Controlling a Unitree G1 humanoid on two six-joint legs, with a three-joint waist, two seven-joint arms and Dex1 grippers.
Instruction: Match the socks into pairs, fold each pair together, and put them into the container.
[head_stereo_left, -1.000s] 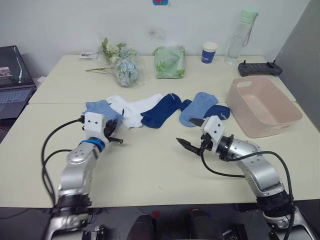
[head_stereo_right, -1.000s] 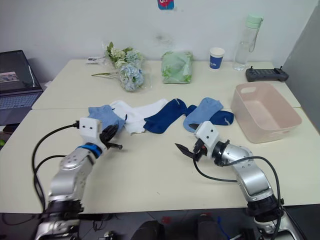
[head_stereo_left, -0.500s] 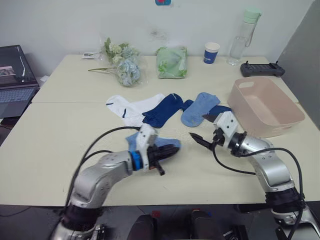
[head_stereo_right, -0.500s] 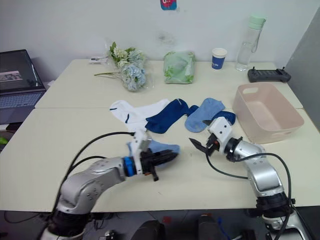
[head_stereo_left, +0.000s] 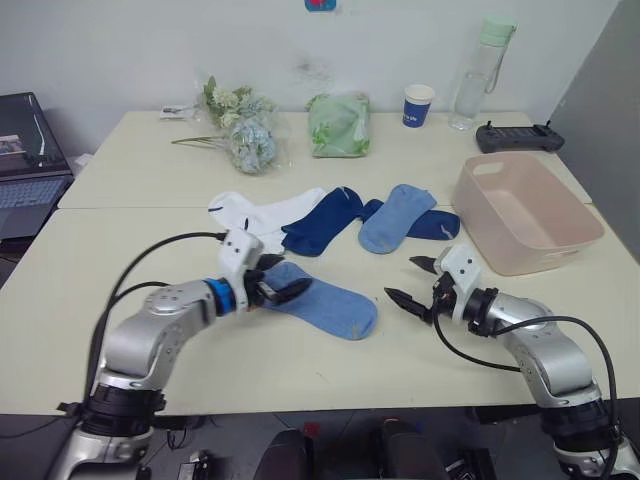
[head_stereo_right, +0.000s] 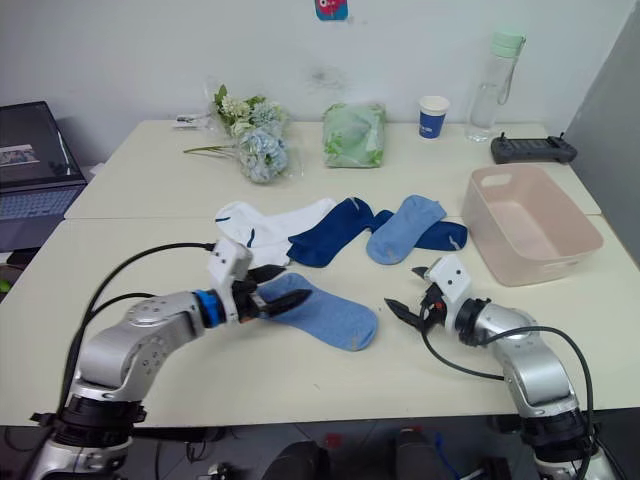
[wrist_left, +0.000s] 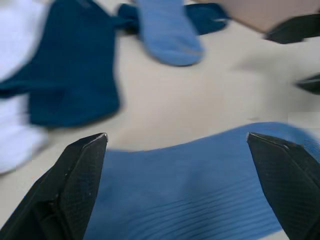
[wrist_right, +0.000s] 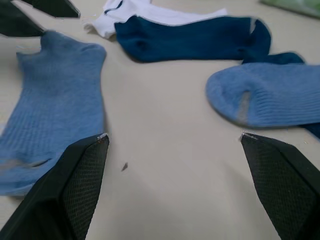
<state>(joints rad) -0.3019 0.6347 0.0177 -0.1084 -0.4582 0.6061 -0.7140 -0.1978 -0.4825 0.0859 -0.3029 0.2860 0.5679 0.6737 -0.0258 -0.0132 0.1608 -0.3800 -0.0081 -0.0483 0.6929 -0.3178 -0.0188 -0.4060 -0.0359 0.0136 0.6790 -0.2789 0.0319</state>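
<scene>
A light blue sock now lies flat at centre frame, dragged from the far-left row; left gripper spread over its cuff, right gripper wide, empty. Its mate lies upper right beside the container, so pairing comes next.

pale wall, cream tables, laptop

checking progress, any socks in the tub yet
No, the pink tub holds nothing, and the socks lie on the table.
</scene>
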